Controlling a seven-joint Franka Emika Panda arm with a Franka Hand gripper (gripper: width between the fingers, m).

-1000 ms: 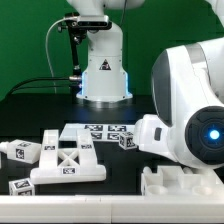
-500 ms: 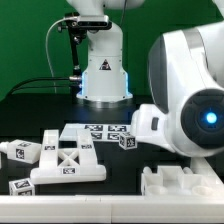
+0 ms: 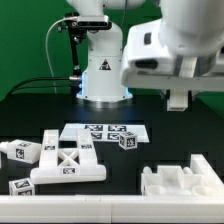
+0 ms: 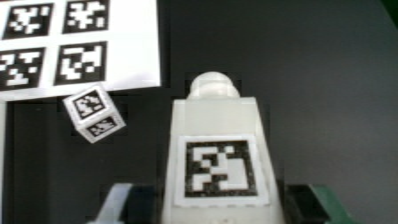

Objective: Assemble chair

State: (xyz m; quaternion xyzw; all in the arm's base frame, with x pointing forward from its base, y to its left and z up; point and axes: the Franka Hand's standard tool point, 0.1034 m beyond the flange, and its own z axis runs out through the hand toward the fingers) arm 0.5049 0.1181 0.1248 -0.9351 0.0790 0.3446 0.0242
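Now the arm (image 3: 170, 45) stands high over the table (image 3: 165, 150) in the exterior view, where a second ago it crouched low by the near edge on the exterior view's right, hiding very little of the chunky slotted piece (image 3: 180, 180) that shows in full there now. I judge that a pick has just been made and the part is being carried off for fitting. A pale stub hangs beneath the wrist, but from here I cannot tell whether it is the jaws or what they carry. The rest of the chair lies untouched: the cross-braced panel (image 3: 68, 162) sits toward the near edge on the exterior view's left with a tagged leg and a small tagged block beside it. The marker board (image 3: 105, 129) lies mid-table, with a small tagged block (image 3: 128, 140) at its corner. Next, the wrist view settles the matter. A white leg (image 4: 214, 140) with a square tag on its face and a rounded peg at its far end runs straight out from between the jaws, which pinch it at its near end, one on each flank. The leg hangs clear above the dark table, with the marker board and the small block lying off to one side below it. The leg looks centred and square in the grip.
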